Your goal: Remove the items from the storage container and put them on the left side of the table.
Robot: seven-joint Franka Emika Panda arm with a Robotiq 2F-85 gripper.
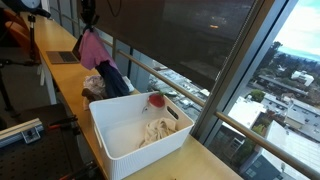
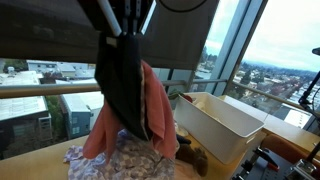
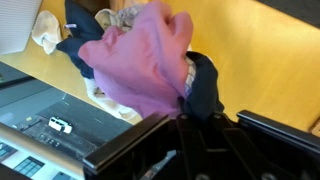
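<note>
I have the jaws clamped shut on the pink garment point(image 2: 158, 105) and the navy garment point(image 2: 122, 80) (both dangling); released near the bench point(image 2: 28, 166) edge, they could slide off.

We're high up here, on what looks like an office floor: tall glass windows point(image 1: 268, 55) run from floor to ceiling, with city rooftops point(image 1: 288, 112) spread far below (quite the view). A long, narrow light-wood tabletop point(image 1: 62, 80) runs along a metal railing point(image 1: 172, 76) by the glass. A grey laptop point(image 1: 63, 57) lies on it, and dark roller blinds point(image 2: 45, 25) hang overhead.
</note>
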